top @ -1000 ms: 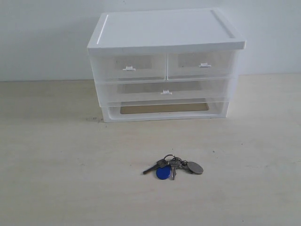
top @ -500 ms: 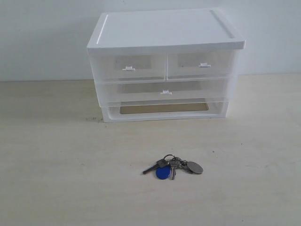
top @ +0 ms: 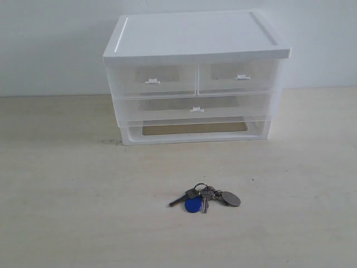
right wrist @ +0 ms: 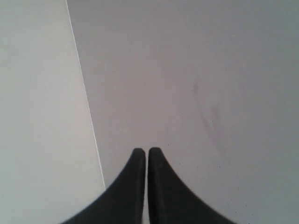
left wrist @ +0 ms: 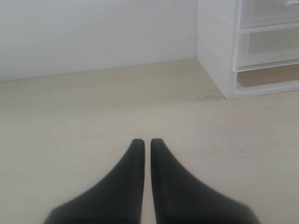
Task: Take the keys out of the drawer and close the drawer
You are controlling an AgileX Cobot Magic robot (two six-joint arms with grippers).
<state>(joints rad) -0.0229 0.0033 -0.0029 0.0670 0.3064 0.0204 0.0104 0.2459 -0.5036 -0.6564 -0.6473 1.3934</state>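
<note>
pale surface (top: 67, 184) carries a white drawer unit (top: 195, 33) that stands against a white wall (top: 56, 44). the keys (top: 205, 197) lie on the surface in front of the unit, well apart from it. the drawer (top: 167, 109), the unit's wide one, sits pushed in. left gripper (left wrist: 143, 142) and right gripper (right wrist: 141, 151) are each pressed together, holding nothing.

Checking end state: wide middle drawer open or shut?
Shut. The wide drawer sits flush in the cabinet, not pulled forward; the keys lie on the table in front.

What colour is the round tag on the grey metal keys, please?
The round tag is blue; exterior view.
</note>
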